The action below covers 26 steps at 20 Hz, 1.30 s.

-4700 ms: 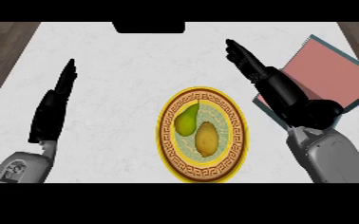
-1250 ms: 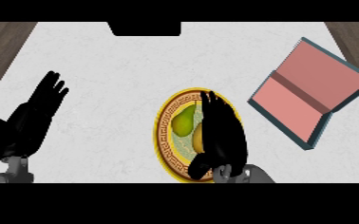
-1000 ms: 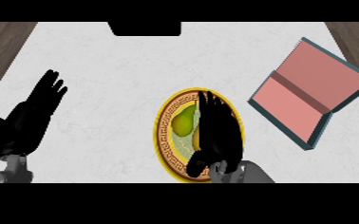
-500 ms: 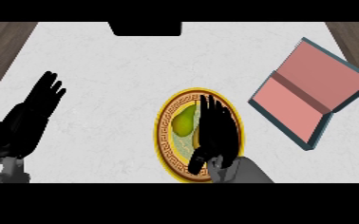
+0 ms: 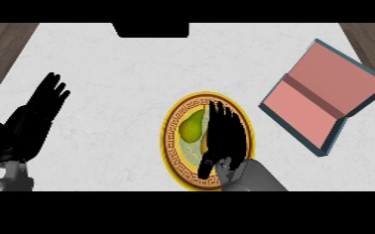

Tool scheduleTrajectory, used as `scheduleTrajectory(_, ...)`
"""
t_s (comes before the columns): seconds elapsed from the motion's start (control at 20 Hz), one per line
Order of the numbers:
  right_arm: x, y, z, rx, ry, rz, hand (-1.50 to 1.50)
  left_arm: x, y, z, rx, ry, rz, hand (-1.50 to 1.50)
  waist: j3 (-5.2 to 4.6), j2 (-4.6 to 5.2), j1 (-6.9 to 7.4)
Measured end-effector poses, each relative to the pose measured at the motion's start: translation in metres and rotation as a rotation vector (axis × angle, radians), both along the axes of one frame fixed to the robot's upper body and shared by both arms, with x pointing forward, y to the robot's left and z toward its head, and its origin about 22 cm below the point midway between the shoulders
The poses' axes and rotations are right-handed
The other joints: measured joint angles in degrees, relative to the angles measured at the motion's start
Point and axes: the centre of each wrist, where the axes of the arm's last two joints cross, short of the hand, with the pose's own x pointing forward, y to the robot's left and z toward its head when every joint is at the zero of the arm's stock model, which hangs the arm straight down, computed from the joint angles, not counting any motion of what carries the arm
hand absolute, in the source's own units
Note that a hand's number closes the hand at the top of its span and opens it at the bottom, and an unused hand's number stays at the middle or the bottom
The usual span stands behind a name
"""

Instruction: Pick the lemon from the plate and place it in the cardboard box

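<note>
A gold-rimmed round plate (image 5: 171, 144) lies on the counter at lower centre. One yellow-green fruit (image 5: 193, 126) shows on its left half. My right hand (image 5: 224, 138) lies flat over the plate's right half, fingers straight and pointing away from me, thumb near the plate's front. It hides the second fruit under it, and whether it touches that fruit I cannot tell. The box (image 5: 321, 95), pink inside with teal edges, lies open at the right. My left hand (image 5: 35, 118) rests open at the left edge.
The white counter top has a dark object (image 5: 150, 29) at its far edge. Wooden strips show at both upper corners. Bare counter lies between the plate and the box.
The right hand came from beside the box to over the plate, then slid slightly toward me. The left hand moved left and toward me, and turned.
</note>
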Motion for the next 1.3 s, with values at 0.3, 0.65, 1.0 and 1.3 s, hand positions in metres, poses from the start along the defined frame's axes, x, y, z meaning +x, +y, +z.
scheduleTrajectory(0.3, 0.000, 0.001, -0.009, -0.012, 0.037, -0.001, -1.50, -0.005, -0.005, -0.005, 0.001, -0.001, 0.002, 0.00, 0.00, -0.02, 0.10)
scheduleTrajectory(0.65, 0.010, 0.000, -0.020, -0.031, 0.056, -0.019, -1.50, -0.004, 0.002, 0.000, 0.002, -0.006, -0.013, 0.00, 0.00, 0.03, 0.19)
scheduleTrajectory(1.0, 0.003, 0.000, -0.031, -0.042, 0.034, -0.006, 1.50, -0.002, -0.002, 0.001, 0.001, -0.002, -0.007, 0.00, 0.02, 0.00, -0.01)
scheduleTrajectory(1.3, 0.007, -0.001, -0.036, -0.064, -0.007, 0.006, 1.50, -0.006, -0.001, -0.004, 0.003, 0.002, 0.001, 0.00, 0.01, -0.02, -0.02)
